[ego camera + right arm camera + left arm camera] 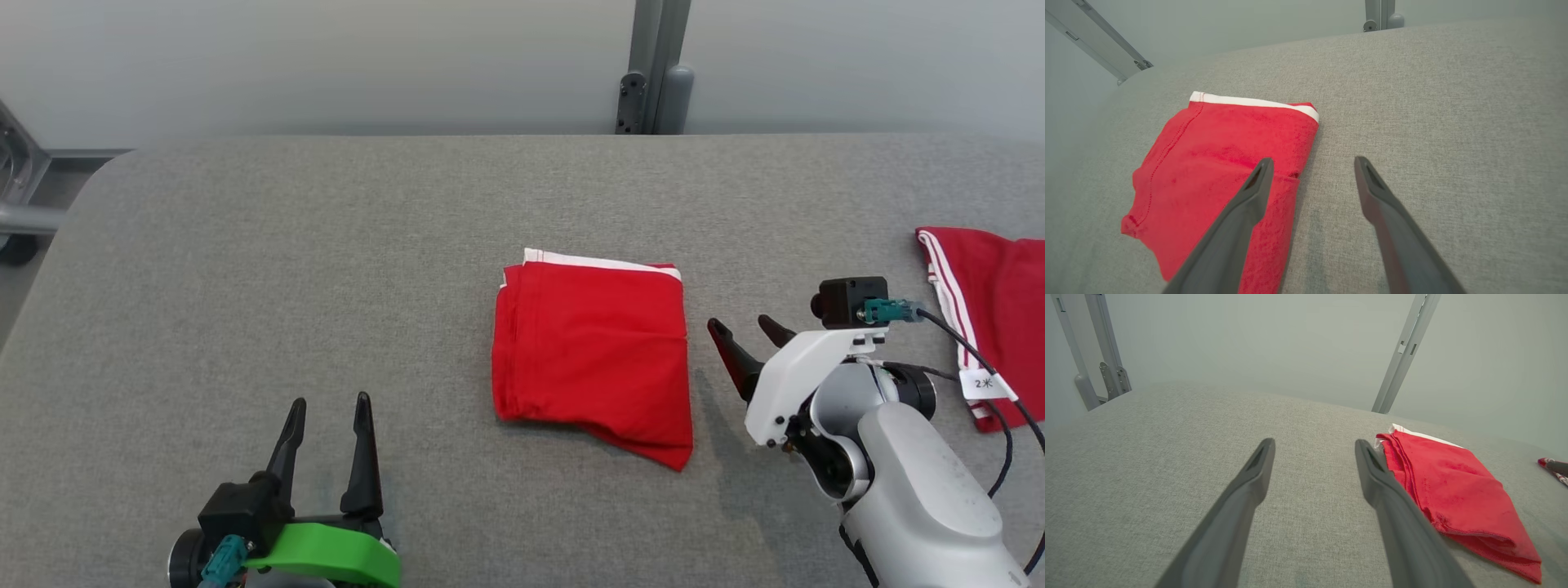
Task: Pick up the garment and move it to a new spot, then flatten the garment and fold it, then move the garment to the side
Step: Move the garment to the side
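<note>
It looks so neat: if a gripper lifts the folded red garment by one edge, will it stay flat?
Probably not: the folded red garment is soft cloth in loose layers, so it would likely droop open. It looks thin, probably light. Pushed on the grey tabletop, it may bunch.

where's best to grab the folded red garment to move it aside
The folded red garment lies flat with its layers meeting along the right edge; probably pinch that edge from the right, where the right gripper sits close by, jaws open.
</note>
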Controlling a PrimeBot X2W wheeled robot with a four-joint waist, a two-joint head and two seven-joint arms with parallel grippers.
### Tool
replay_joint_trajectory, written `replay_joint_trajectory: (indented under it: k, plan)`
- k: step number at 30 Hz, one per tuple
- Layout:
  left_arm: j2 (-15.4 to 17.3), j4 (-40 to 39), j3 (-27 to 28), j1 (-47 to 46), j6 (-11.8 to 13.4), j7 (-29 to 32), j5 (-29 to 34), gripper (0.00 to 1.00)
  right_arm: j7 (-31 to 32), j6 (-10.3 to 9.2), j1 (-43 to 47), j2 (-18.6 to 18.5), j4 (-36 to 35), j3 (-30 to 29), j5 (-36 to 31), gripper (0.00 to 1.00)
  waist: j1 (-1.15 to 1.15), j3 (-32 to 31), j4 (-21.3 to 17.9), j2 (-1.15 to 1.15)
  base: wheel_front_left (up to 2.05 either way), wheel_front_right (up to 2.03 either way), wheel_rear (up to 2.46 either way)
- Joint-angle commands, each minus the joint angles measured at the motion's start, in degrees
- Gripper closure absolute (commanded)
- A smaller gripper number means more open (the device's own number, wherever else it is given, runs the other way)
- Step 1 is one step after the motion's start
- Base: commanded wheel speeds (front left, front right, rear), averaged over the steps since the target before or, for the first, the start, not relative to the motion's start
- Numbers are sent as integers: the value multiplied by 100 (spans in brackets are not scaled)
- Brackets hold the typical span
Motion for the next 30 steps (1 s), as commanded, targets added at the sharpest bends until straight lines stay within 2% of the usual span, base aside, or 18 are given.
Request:
replay_joint_trajectory:
  k: [1, 7, 13, 14, 15, 17, 18, 19, 25, 30]
  plan:
    - [-4, 11, -10, -116, -17, -18, 10, 0, 104, 2, -157, -110, 158, 88, 106, 0, 0, 267, 285, 0, 0, 0, 0]
    - [-27, 41, -2, -241, -21, -18, -16, 0, 283, 2, -545, -327, 785, 384, 525, 0, 0, 516, 623, 0, 0, 0, 0]
    - [-37, 41, 10, -264, -13, -18, -42, 0, 412, 2, -743, -358, 1226, 737, 906, 0, 0, 570, 803, 0, 0, 0, 0]
    - [-38, 39, 7, -265, -7, -18, -54, 0, 434, 2, -755, -356, 1257, 809, 994, 10, 0, 567, 813, 0, 0, 0, 0]
    - [-38, 36, 4, -265, 5, -18, -74, 0, 457, 2, -754, -347, 1287, 883, 1081, 51, 0, 560, 817, 0, 0, 0, 0]
    - [-39, 22, 1, -258, 23, -18, -82, 0, 466, 2, -775, -370, 1324, 1003, 1183, 75, 0, 549, 806, 0, 0, 0, 0]
    - [-39, 13, 2, -252, 31, -18, -93, 0, 439, 2, -792, -380, 1331, 1071, 1226, 95, 0, 543, 790, 0, 0, 0, 0]
    - [-39, 3, 2, -248, 33, -18, -98, 0, 378, 2, -812, -389, 1322, 1126, 1258, 100, 0, 538, 769, 0, 0, 0, 0]
    - [-38, -40, -10, -242, 29, -18, -32, 0, 1, 1, -975, -569, 1208, 1427, 1351, 100, 0, 534, 515, 0, 0, 0, 0]
    - [-38, -93, -37, -290, -17, -18, 57, 0, -137, 1, -1005, -835, 921, 1778, 1421, 100, 0, 565, 87, 0, 0, 0, 0]
